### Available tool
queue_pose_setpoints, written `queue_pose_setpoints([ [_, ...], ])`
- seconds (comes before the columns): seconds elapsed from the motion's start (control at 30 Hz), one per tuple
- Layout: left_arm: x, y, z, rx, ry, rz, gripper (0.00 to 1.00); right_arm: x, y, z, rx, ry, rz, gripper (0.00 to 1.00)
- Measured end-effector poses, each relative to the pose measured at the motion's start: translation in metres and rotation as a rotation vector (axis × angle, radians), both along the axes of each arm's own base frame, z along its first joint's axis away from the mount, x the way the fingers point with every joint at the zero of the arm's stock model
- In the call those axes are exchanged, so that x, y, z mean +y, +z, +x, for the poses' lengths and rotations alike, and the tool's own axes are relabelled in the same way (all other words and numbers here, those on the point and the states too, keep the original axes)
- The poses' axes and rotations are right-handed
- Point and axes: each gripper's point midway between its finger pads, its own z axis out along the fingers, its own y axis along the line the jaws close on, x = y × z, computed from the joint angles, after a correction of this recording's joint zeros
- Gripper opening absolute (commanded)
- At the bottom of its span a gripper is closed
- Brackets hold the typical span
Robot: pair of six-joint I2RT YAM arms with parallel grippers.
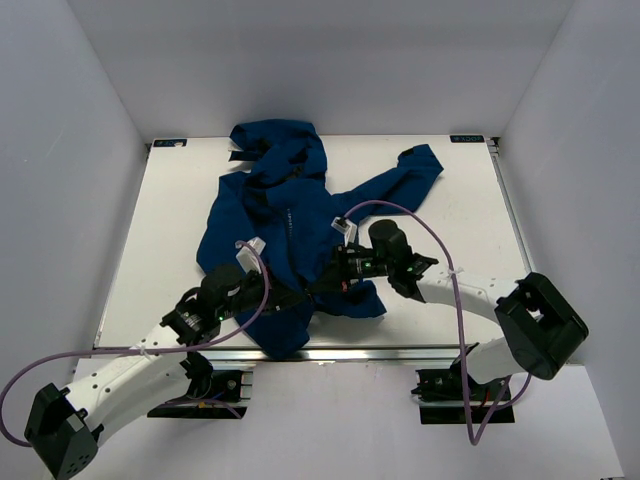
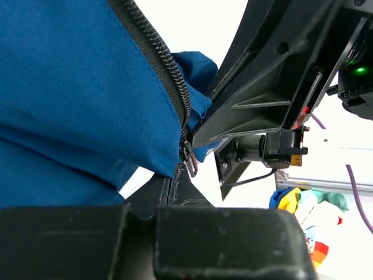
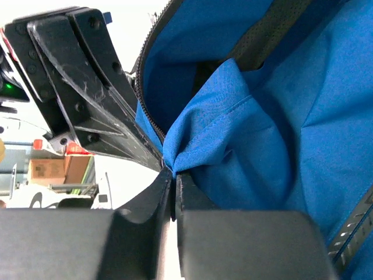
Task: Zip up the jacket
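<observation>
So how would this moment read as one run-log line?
left pincer: shut on jacket by zipper slider | right pincer: shut on jacket edge

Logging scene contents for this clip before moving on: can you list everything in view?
dark blue hooded fabric jacket: one, navy, crumpled on the middle of the table, hood at the far side.
black toothed zipper: one, black, along the jacket's front edge, slider by the left pincer's tip.
white flat table: one, white, under the jacket.
purple cables: two, purple, one looping from each arm.
left pincer: one, black, shut on the jacket's hem at the zipper.
right pincer: one, black, shut on a fold of jacket fabric.
</observation>
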Motion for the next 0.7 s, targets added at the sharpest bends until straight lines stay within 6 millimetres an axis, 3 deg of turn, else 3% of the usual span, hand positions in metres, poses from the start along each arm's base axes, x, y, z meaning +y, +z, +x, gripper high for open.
queue_pose_setpoints([
  [0.07,0.000,0.000,-0.003,0.021,0.000,0.007,0.00,-0.002,-0.002,-0.002,-0.014,0.008,0.001,0.23],
  [0.13,0.004,-0.008,-0.012,0.072,-0.012,0.033,0.00,-0.008,0.000,0.010,-0.059,-0.037,-0.001,0.37],
  [0.27,0.010,-0.028,-0.032,0.186,-0.040,0.086,0.00,-0.029,0.015,0.040,-0.197,-0.154,-0.007,0.48],
  [0.37,0.013,-0.039,-0.038,0.247,-0.040,0.118,0.00,-0.038,0.025,0.038,-0.299,-0.158,-0.029,0.50],
  [0.53,0.014,-0.046,-0.041,0.313,-0.037,0.149,0.00,-0.040,0.036,0.018,-0.536,-0.089,-0.132,0.55],
  [0.7,0.008,-0.031,-0.038,0.298,-0.043,0.120,0.00,-0.021,0.048,-0.041,-0.763,0.115,-0.179,0.55],
])
